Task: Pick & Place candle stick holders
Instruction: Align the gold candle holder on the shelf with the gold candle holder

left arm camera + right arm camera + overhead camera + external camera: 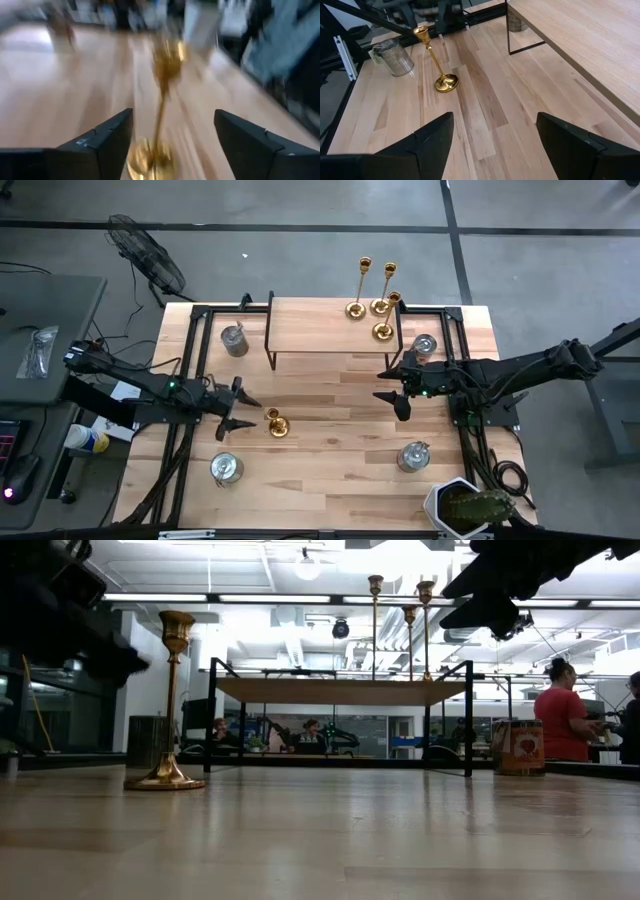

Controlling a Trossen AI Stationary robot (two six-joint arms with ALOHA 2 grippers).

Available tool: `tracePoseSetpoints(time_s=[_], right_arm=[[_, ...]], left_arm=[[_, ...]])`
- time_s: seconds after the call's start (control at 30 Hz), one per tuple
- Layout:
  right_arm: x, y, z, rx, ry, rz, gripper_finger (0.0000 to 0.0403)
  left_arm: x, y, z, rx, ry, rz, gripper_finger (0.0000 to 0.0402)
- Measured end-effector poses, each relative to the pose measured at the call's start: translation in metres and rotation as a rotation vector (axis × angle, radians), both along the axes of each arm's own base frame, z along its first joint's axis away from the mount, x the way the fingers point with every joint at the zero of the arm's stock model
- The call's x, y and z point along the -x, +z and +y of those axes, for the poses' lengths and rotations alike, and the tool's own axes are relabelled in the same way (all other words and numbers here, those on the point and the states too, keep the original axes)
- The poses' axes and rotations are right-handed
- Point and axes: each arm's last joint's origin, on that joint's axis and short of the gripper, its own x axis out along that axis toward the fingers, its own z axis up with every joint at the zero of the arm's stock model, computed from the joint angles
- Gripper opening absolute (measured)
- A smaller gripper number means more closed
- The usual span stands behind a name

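Risk: left hand (243, 408), fingers apart beside the lone candlestick (276, 423) on the tabletop (330, 450), could topple it (tall, top-heavy) by brushing its stem.

Polished brass candle stick holders (277, 423) are gleaming on a smooth, pale wood-plank table (330, 455), while dull silver metal jars (226, 468) are sitting nearby and matt black fingers (427, 145) are showing a plastic-like finish.
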Motion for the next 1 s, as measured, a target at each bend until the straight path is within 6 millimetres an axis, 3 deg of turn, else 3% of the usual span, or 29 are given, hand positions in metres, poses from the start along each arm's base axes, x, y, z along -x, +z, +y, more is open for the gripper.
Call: tracePoseSetpoints(time_s=[0.23, 0.57, 1.0], right_arm=[[0.0, 0.0, 0.0, 0.0, 0.0, 0.0, 0.0278], [0.0, 0.0, 0.0, 0.0, 0.001, 0.0, 0.0278], [0.0, 0.0, 0.0, 0.0, 0.001, 0.0, 0.0278]], left_arm=[[0.0, -0.001, 0.004, -0.035, 0.12, 0.003, 0.0311], [-0.008, -0.005, 0.0, -0.065, 0.073, 0.096, 0.0313], [-0.024, -0.007, -0.006, -0.095, 0.066, 0.073, 0.0313]])
